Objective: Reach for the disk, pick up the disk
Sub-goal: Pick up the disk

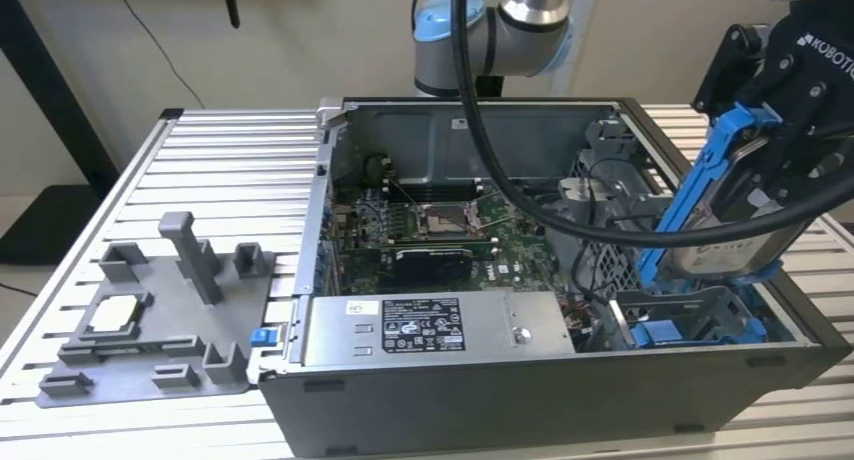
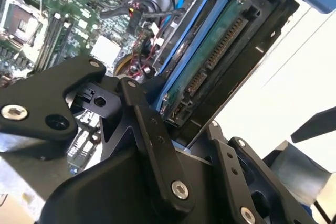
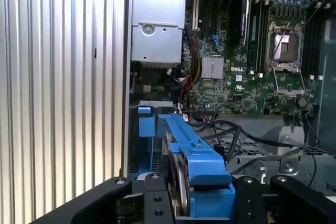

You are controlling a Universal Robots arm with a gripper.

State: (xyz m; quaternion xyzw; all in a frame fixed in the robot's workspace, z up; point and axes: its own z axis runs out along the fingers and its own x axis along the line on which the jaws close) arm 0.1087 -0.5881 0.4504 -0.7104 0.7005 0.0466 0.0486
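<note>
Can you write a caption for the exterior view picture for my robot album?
The gripper holds the disk in its blue bracket, tilted above the open computer case.

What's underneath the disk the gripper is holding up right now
Under the raised disk, which the gripper has clamped, sits the computer case's drive bay with a blue bracket inside and grey metal caging. The bay floor directly below is hidden by the disk and the caging.

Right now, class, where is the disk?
In the exterior view the disk hangs tilted at that view's right, held in the pincer above the open computer case's blue drive bay.
</note>
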